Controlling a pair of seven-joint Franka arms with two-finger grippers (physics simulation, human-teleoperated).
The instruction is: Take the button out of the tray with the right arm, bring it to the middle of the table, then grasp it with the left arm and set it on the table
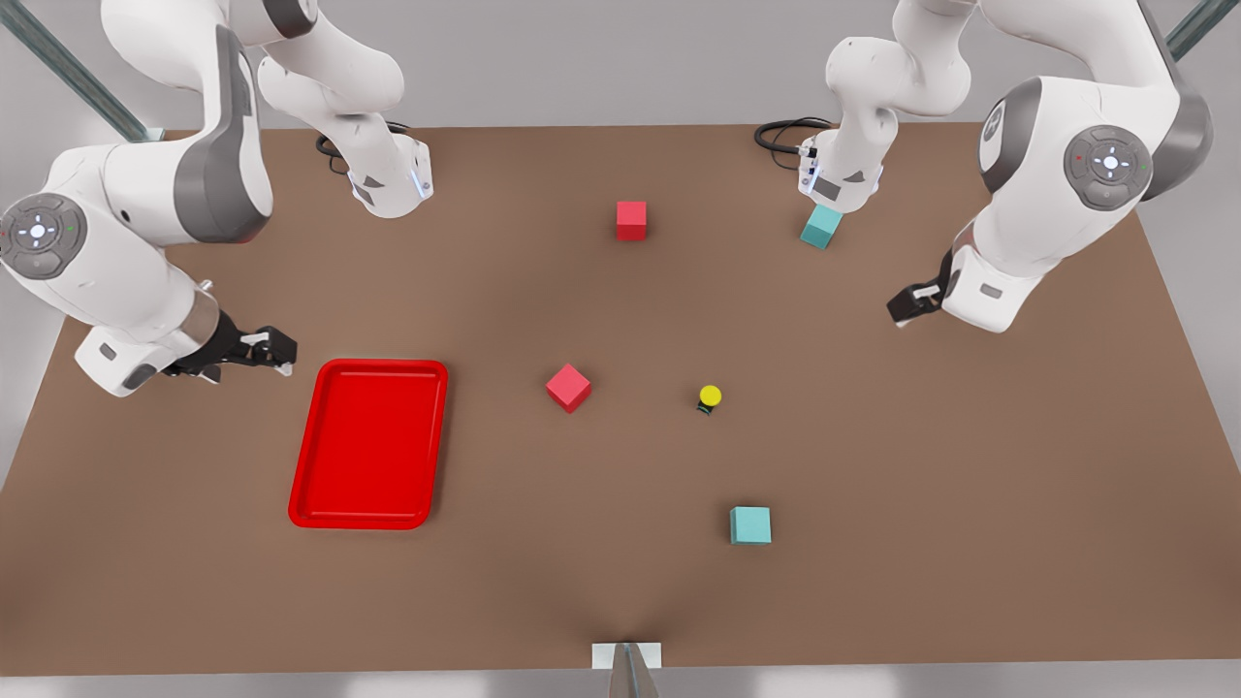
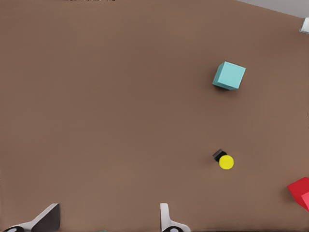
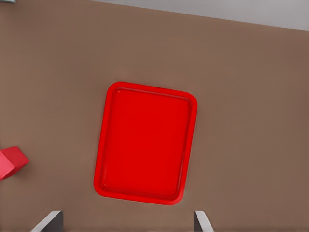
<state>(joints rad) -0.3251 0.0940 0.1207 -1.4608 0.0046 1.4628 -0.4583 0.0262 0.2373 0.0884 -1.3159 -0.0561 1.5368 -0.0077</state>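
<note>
On the table (image 1: pixel 873 543), button (image 1: pixel 710 396) upright, both claws spread, left claw (image 1: pixel 909 306), right claw (image 1: pixel 260 351)

Both the left gripper (image 1: pixel 906 308) and right gripper (image 1: pixel 264 354) hover with jaws spread.

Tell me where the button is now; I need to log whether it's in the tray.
The button sits on the bare table, right of centre in the front view, between a red cube and a teal cube, outside the tray.
</note>
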